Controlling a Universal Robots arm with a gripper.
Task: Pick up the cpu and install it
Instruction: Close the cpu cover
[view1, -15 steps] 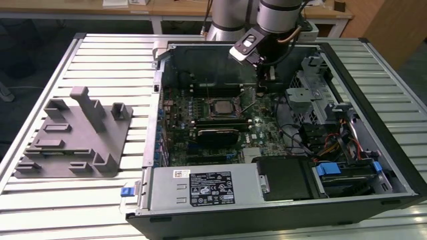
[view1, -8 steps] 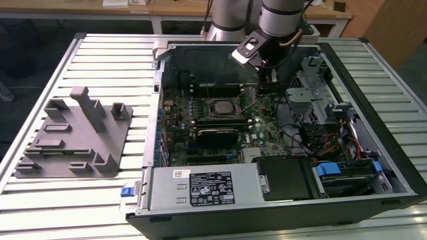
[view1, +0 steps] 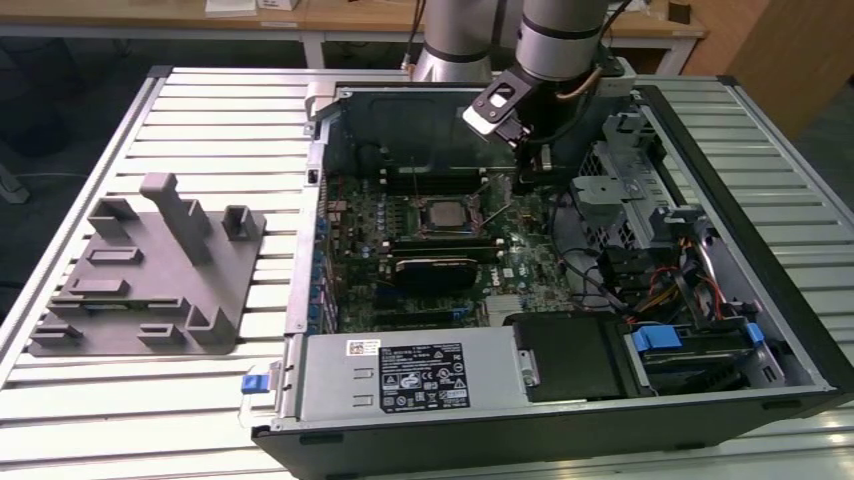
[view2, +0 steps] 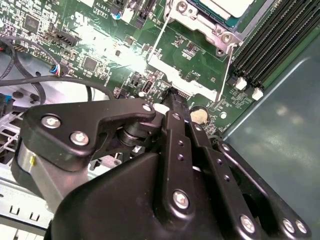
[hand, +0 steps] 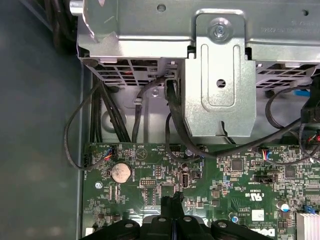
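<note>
Gripper (hand: 172, 201): fingers pressed together, nothing visible between them, so you are carrying nothing. The tips hang low over the board (hand: 240, 172), near the coin cell (hand: 120, 173) and well short of touching it, as far as you can judge. The cpu (view2: 226, 6) is not with you. It lies in the socket frame (view2: 210, 29), silvery top up, a teal edge showing, with most of it cut off by the edge of the second wrist view. From here it looks seated; you cannot tell whether the frame is latched. Handling, by judgement: light, thin, rigid, smooth-topped, and fragile on the underside. Take it only by two opposite edges, level, with modest squeeze, since a tilted chip risks the socket contacts. Around the socket, two wire levers (view2: 156, 37) stand off the frame on the gripper's side and could snag a finger. The RAM slots (view2: 270, 45) run along the far side. The case wall (view2: 280, 150) is close beside the gripper. Beyond the board edge sit the drive cage (hand: 220, 75) and loose black cables (hand: 75, 135). These crowd any wide swing.
</note>
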